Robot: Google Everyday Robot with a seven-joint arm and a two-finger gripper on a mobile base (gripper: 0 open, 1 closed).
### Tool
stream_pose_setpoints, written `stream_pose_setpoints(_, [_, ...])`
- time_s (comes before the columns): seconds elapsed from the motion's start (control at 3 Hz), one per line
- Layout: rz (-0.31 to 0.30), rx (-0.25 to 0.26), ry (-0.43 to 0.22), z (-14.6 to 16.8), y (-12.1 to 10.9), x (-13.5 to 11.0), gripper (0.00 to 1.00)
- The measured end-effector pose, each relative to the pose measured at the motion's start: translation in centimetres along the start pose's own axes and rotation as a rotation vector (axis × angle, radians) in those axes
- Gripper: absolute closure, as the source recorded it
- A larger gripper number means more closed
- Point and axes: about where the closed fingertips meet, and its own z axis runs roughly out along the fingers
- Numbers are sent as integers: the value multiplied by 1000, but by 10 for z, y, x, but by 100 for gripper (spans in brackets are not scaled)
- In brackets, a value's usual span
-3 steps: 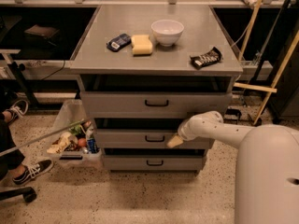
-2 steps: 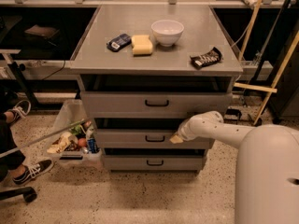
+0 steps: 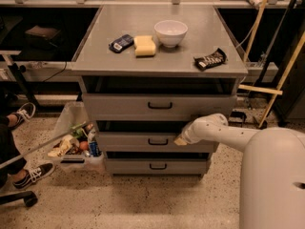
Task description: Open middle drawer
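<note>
Against the front of the middle drawer (image 3: 126, 142), just right of its small black handle (image 3: 157, 141), sits the gripper (image 3: 181, 140); it is nearly closed and still closing; whether it has hold of anything, I cannot tell. The white arm (image 3: 224, 129) runs from it to the right of the drawer, back to the robot's rounded body (image 3: 271, 180).

The middle drawer lies between a taller drawer (image 3: 119, 106) above it and a narrower one (image 3: 126, 166) below it, with a dark gap over its front; its inside is hidden.

Above the middle drawer, on the grey cabinet top (image 3: 143, 63), stand a white bowl (image 3: 170, 32), a yellow sponge (image 3: 145, 46), a dark blue packet (image 3: 121, 43) and a dark snack wrapper (image 3: 209, 59).

Left of the middle drawer, on the floor, a clear plastic bin (image 3: 64, 120) holds a jumble of bottles, packets and what looks like fruit (image 3: 76, 144). Further left of the drawer are two sneakers (image 3: 33, 174).
</note>
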Motion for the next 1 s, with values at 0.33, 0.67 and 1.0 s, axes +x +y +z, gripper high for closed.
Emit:
stream_pose_setpoints(0.33, [24,-34,34,-9,12,13,100])
stream_pose_setpoints(0.67, [24,-34,34,-9,12,13,100])
stream_pose_setpoints(1.0, [24,-34,34,-13,11,11,100])
